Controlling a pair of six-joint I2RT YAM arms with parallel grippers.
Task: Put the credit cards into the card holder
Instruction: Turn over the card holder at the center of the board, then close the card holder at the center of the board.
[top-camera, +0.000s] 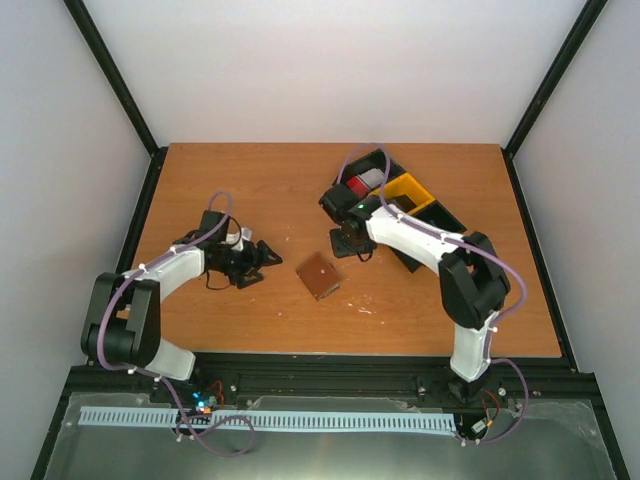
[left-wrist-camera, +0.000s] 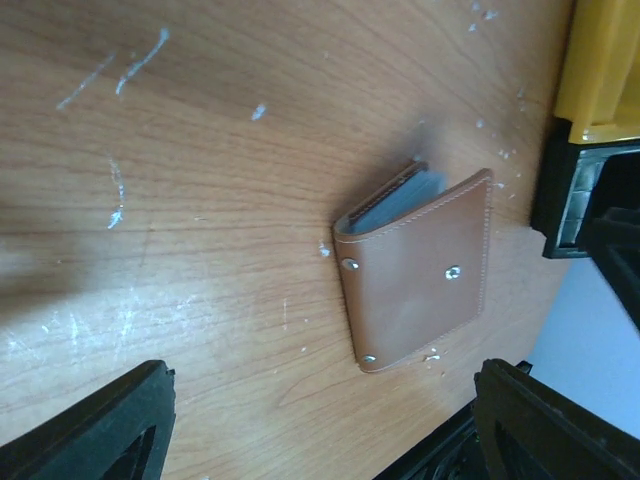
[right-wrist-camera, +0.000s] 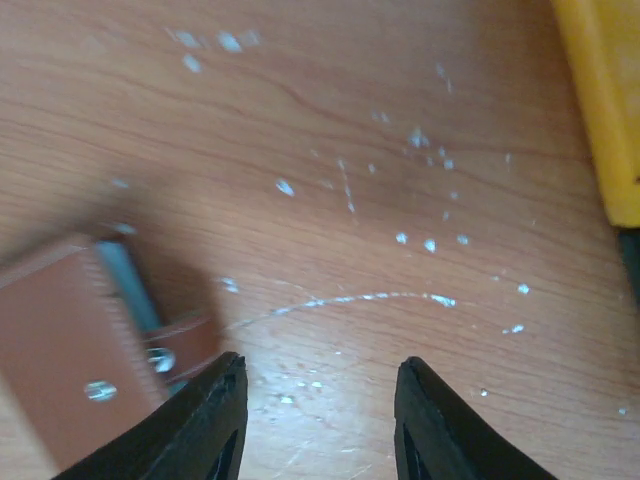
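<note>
2 empty grippers flank the folded card holder (top-camera: 319, 276) lying flat on the table (top-camera: 250, 190), left gripper (top-camera: 262, 257) spread wide and right gripper (top-camera: 347, 248) partly open just beside it. A lone fingertip push could skid it away from you unopened, while the credit cards (top-camera: 365, 183) wait in the tray (top-camera: 412, 196).

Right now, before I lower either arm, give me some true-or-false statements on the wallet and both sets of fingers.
1. The wallet lies folded on the table. True.
2. The left fingers grip the wallet. False: they are open and empty, and the wallet lies ahead of them, untouched.
3. The right fingers are open with nothing between them. True.
4. The wallet sits inside the tray. False: it lies on bare wood beside the tray.
</note>
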